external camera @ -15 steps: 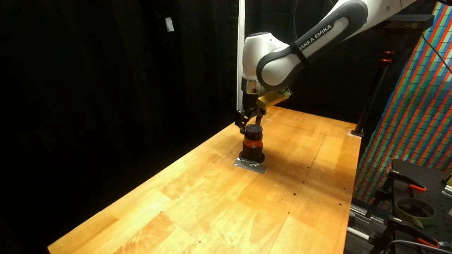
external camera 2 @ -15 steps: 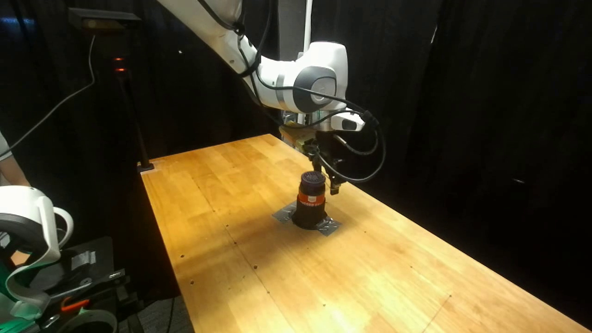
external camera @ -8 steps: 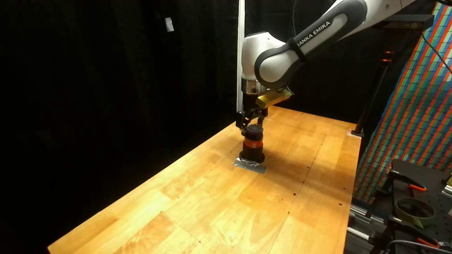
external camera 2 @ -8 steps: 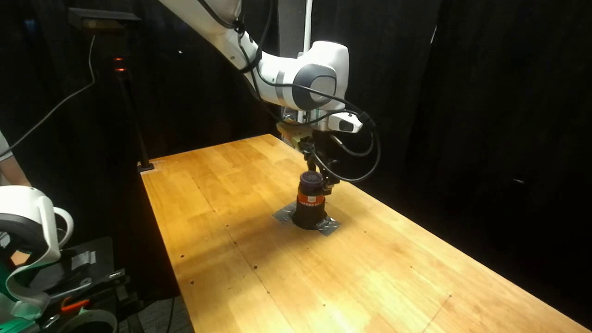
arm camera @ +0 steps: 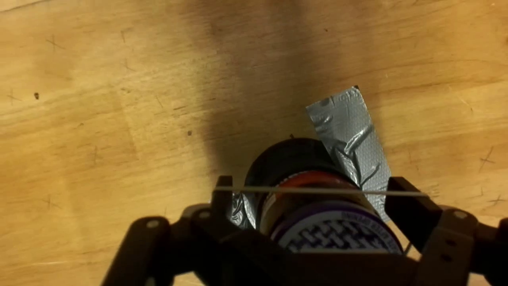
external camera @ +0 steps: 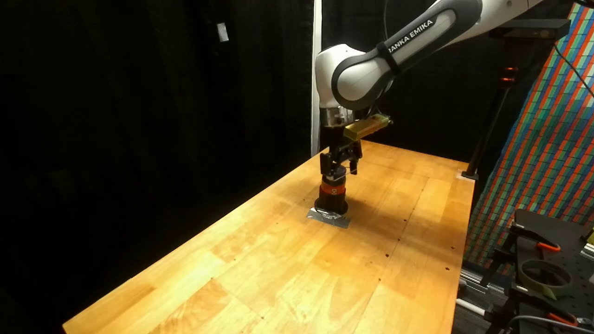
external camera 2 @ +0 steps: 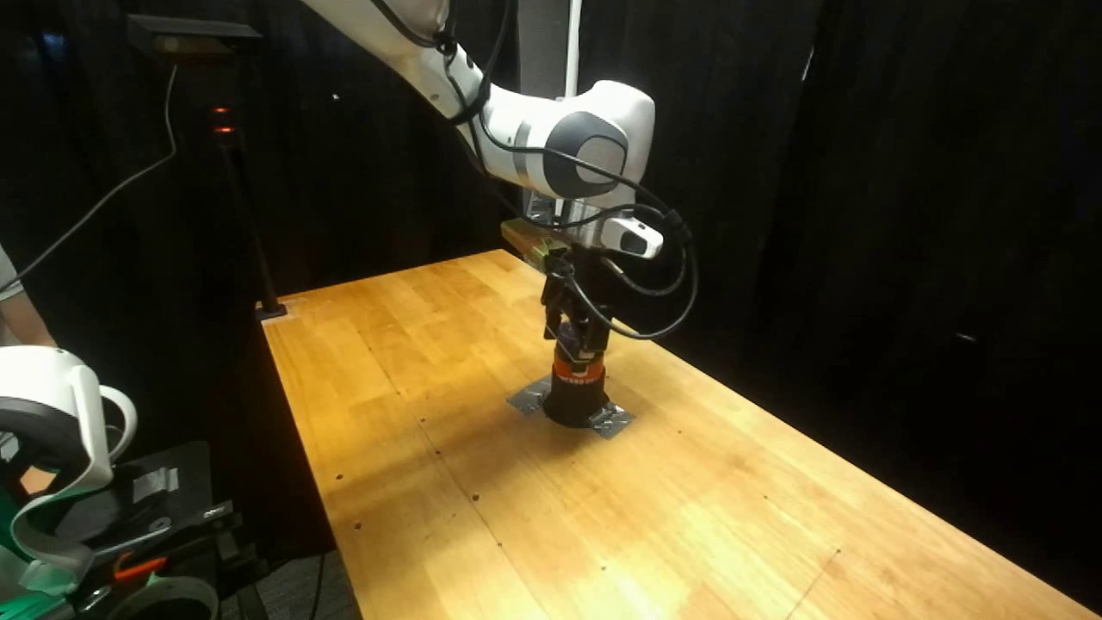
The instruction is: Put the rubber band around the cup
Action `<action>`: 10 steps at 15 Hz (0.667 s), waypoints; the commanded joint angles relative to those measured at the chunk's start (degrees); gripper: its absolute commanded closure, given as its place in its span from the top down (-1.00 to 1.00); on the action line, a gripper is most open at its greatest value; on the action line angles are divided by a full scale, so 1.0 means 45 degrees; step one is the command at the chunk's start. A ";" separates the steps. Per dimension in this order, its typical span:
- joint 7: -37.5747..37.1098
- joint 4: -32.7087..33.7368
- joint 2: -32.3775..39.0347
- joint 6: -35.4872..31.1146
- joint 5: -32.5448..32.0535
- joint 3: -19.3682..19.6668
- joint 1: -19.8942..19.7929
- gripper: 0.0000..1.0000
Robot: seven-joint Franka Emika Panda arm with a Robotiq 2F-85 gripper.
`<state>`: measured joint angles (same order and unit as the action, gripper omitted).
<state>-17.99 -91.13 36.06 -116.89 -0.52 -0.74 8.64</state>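
Wooden table [external camera: 297,269], black curtain [external camera: 162,116] behind, mostly too dark to read. Cup [external camera: 333,190] is upright on the table, grey tape [arm camera: 359,135] at its base. Gripper [arm camera: 311,192] is at the cup's top, fingers well apart, one each side, with the rubber band [arm camera: 317,191] stretched straight between the tips. In the wrist view one strand crosses in front of the cup; the rest of the loop is mostly hidden, so can't tell if it goes all the way round or touches. Gripper body covers part of the cup's top there. In both exterior views the band is only a faint pale line, black fingers blending into the dark cup. A person's arm [external camera 2: 21,320] is cut off at the edge in an exterior view.
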 commanded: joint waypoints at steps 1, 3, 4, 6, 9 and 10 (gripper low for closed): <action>0.0225 -0.0104 -0.0173 0.0579 0.0242 -0.0130 -0.0047 1.00; 0.0042 -0.0457 -0.0325 0.0254 0.0065 -0.0044 0.0069 1.00; -0.0092 -0.0766 -0.0460 -0.0108 -0.0037 0.0016 0.0139 0.50; -0.0028 -0.1256 -0.0738 -0.0442 -0.0002 -0.0024 0.0133 0.36; -0.0081 -0.2108 -0.1218 -0.1219 -0.0091 0.0014 0.0210 -0.17; -0.0120 -0.2489 -0.1495 -0.1552 -0.0086 0.0006 0.0244 -0.30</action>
<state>-17.94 -95.15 34.40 -120.51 -0.57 -0.80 9.19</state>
